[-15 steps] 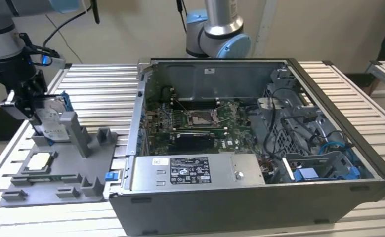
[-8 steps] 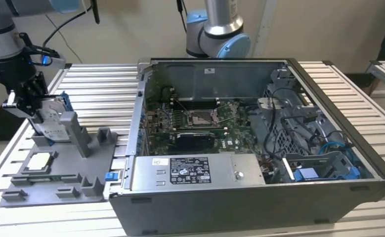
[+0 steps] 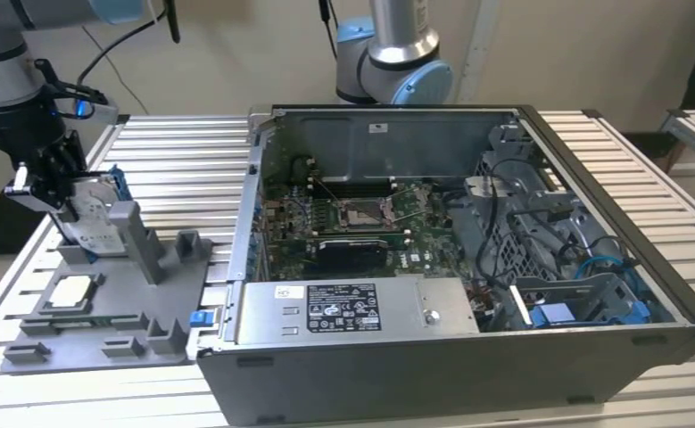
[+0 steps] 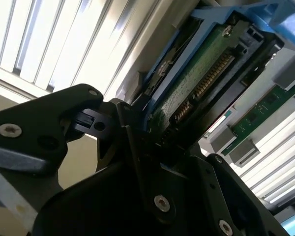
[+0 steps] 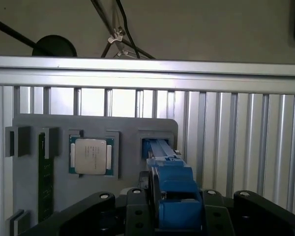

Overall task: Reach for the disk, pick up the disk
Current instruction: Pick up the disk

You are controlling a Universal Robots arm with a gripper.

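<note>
The disk [image 3: 95, 207] stands on edge in a slot of the grey fixture [image 3: 121, 343] at the exterior view's left. It is silver-grey with a white label and a blue frame. My gripper [image 3: 66, 201] comes down over it, a black finger on each side. In the first wrist view the disk's blue edge [image 5: 171, 189] sits squeezed between the black fingers [image 5: 137, 206]. The second wrist view shows its green circuit-board side [image 4: 201, 81] and blue frame, with the gripper [image 4: 162, 132] shut on it.
On the fixture lie a small silver square chip [image 3: 71, 291] [image 5: 91, 156] and a green memory stick [image 5: 44, 177]. An open computer case [image 3: 442, 241] stands just right of the fixture. A second arm's base [image 3: 389, 53] rises behind it. A slatted metal table [image 3: 180, 152] carries everything.
</note>
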